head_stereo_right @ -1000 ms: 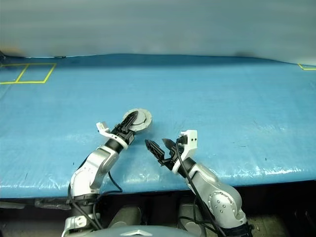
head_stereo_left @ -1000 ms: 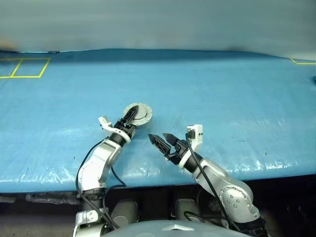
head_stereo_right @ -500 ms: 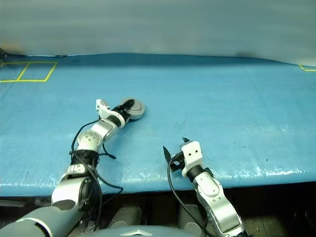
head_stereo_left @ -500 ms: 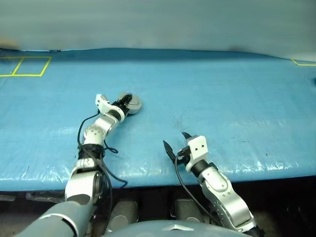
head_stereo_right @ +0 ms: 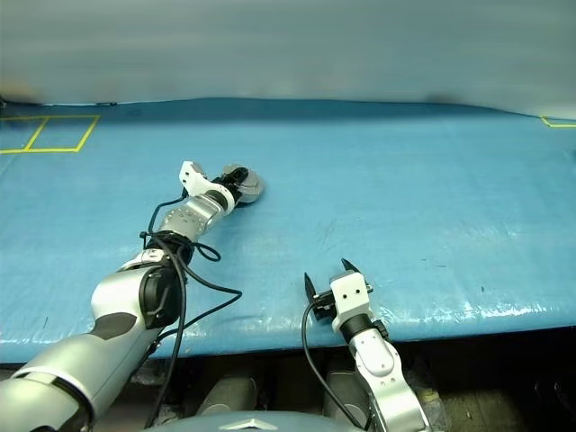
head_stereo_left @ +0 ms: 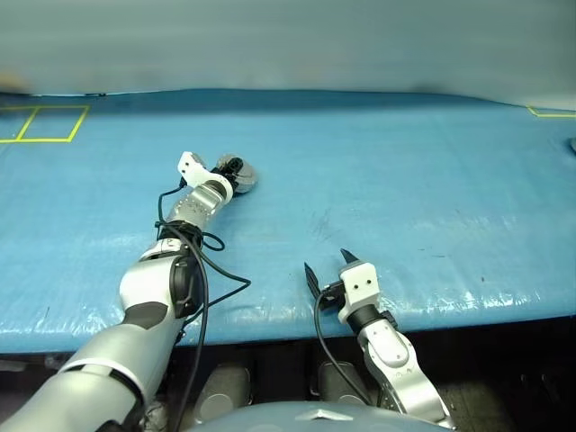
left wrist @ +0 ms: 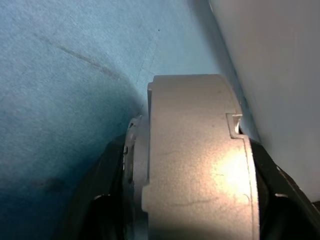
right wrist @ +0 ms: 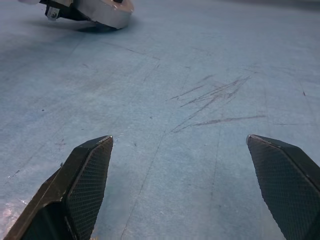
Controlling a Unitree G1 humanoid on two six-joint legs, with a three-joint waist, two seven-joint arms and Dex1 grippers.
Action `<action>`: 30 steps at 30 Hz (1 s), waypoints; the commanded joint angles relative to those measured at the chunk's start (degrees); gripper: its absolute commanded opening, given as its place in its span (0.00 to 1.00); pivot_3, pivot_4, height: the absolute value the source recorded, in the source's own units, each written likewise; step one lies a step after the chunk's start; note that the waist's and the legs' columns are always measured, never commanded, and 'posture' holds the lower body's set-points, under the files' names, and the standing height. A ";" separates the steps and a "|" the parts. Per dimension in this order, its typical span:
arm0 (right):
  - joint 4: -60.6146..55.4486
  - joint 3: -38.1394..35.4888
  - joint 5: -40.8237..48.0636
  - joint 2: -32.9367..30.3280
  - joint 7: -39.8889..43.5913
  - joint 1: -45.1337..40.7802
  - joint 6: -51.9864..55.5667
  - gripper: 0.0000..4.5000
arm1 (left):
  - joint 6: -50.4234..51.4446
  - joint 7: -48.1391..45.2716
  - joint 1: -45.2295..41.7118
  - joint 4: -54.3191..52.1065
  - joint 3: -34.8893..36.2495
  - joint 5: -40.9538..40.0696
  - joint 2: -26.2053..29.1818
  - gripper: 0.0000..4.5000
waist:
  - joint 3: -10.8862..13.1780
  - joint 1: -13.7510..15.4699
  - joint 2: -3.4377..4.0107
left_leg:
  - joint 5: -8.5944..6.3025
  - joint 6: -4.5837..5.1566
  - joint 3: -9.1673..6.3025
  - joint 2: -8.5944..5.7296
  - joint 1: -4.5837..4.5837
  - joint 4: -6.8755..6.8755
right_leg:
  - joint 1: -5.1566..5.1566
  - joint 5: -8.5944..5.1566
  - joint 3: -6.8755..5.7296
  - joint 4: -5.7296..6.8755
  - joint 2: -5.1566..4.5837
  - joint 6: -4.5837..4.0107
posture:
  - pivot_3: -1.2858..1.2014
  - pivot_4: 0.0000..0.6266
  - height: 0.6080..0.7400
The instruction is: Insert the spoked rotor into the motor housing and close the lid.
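The motor housing (head_stereo_left: 243, 176) is a closed silver-grey puck lying low and tilted on the blue table cover (head_stereo_left: 405, 198), towards the far left. My left gripper (head_stereo_left: 231, 167) reaches out to it and is opening around it. In the left wrist view the housing (left wrist: 195, 165) sits between the black fingers (left wrist: 95, 210), which are on both its sides. A seam runs round its side, and I cannot tell the lid from the body. The spoked rotor is out of view. My right gripper (head_stereo_left: 326, 264) stands open and empty near the table's front edge, far from the housing (right wrist: 107, 15).
Yellow tape squares (head_stereo_left: 45, 123) mark the far left corner, and a yellow tape line (head_stereo_left: 551, 112) marks the far right. The table's front edge (head_stereo_left: 468, 310) runs just behind my right gripper. Scratches (right wrist: 215, 95) cross the cover ahead of it.
My left arm has stretched away towards the far left, carrying the housing there and lowering it. My right gripper has drawn back to the near edge and rolled upright.
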 commanded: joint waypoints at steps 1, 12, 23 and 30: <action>-1.50 -1.19 -0.78 0.63 0.10 -0.15 -0.76 1.00 | 2.05 1.27 0.40 -0.60 1.65 1.55 1.48 0.96 | -0.06 -0.32 -0.01 | 0.00 0.00 0.00 0.00 0.08 0.01 | 0.08 0.00 0.00 0.01 0.00 0.00 | 0.52 0.24 1.00; -2.13 -1.25 2.15 2.75 3.87 -1.24 0.55 1.00 | 36.03 0.88 25.17 -36.52 -3.88 0.58 8.22 1.00 | -0.44 -2.87 0.00 | 0.00 -0.18 0.21 0.11 0.98 -0.29 | 0.33 -0.09 0.67 0.56 -0.07 -0.15 | 0.52 0.24 1.00; -1.99 -1.94 4.59 3.76 7.17 -2.69 3.27 1.00 | 24.59 -11.22 53.25 -78.10 -20.49 11.94 14.14 1.00 | -0.87 -0.44 0.11 | -0.04 -0.26 0.09 0.24 1.15 -0.22 | 0.27 -0.51 0.83 0.84 0.00 -0.55 | 0.52 0.24 1.00; -2.64 -2.17 6.23 2.91 10.31 -2.11 2.82 1.00 | -2.03 -11.91 64.05 -84.09 -28.28 28.72 11.63 1.00 | -0.82 0.05 0.06 | -0.05 -0.20 0.07 0.30 0.84 -0.24 | 0.10 -0.50 0.78 0.78 -0.01 -0.71 | 0.52 0.24 1.00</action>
